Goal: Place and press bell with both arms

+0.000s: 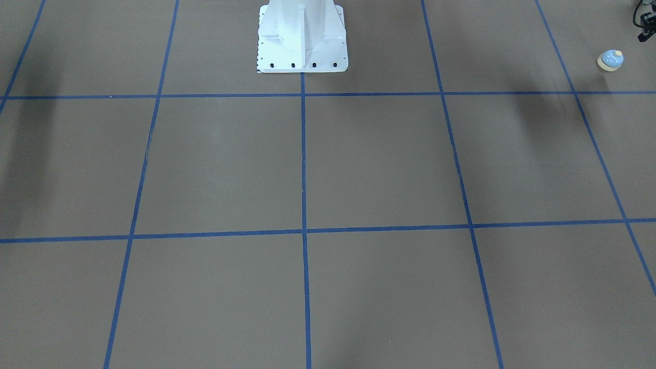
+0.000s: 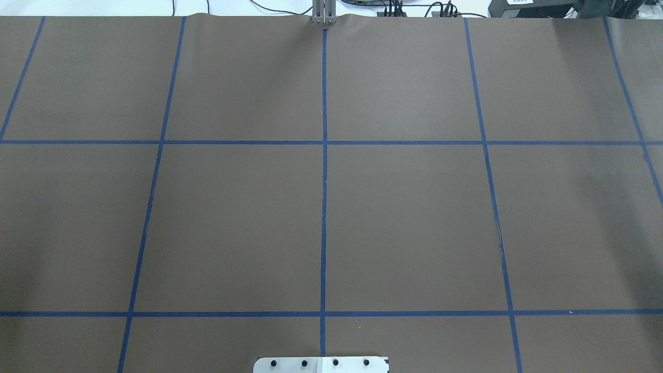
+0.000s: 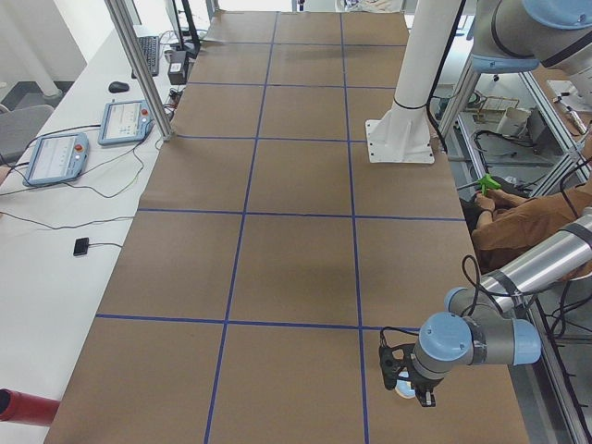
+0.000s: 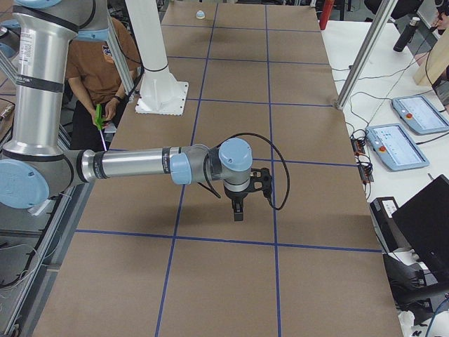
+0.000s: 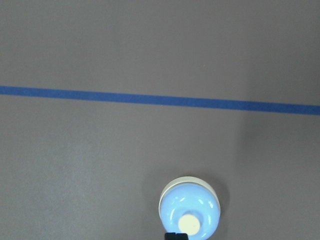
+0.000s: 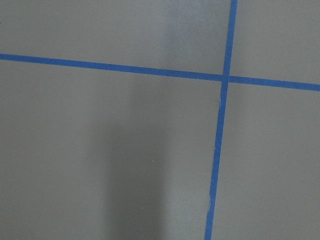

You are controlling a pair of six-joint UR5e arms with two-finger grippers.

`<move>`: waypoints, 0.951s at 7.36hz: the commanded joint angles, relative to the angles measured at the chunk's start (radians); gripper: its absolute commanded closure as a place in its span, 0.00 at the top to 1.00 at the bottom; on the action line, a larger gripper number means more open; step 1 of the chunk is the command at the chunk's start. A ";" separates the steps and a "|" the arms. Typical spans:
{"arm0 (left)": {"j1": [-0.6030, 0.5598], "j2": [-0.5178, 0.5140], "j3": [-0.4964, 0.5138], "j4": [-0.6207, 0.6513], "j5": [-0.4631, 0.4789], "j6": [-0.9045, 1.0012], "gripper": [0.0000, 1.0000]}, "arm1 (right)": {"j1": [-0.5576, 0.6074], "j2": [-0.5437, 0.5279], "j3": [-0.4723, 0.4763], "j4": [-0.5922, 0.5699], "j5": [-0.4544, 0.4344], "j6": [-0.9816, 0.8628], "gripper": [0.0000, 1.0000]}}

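Note:
The bell [image 1: 611, 60], a small light-blue dome with a cream base and button, stands upright on the brown table near the robot's left end. It sits at the bottom of the left wrist view [image 5: 190, 212], where a black fingertip [image 5: 176, 236] just shows at the edge. My left gripper [image 3: 416, 393] hangs just over the bell [image 3: 403, 388]; it is shut. My right gripper [image 4: 238, 213] points down above bare table, far from the bell [image 4: 200, 14]; I cannot tell its state.
The white pedestal base [image 1: 302, 46] stands at the robot's edge of the table. Blue tape lines [image 2: 324, 171] divide the brown surface. A seated person in a brown shirt [image 3: 527, 217] is beside the table. Teach pendants [image 4: 414, 112] lie on the side bench.

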 commanded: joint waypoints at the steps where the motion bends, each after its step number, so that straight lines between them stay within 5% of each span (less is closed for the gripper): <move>1: 0.003 0.001 0.028 -0.005 -0.085 0.000 0.00 | -0.004 0.000 0.000 -0.001 0.006 0.000 1.00; 5: 0.021 -0.120 0.068 0.139 -0.168 -0.021 0.00 | -0.007 0.000 0.000 0.001 0.004 0.000 1.00; 7: 0.026 -0.121 0.070 0.137 -0.166 -0.010 0.82 | -0.007 -0.005 0.000 0.001 0.006 0.000 1.00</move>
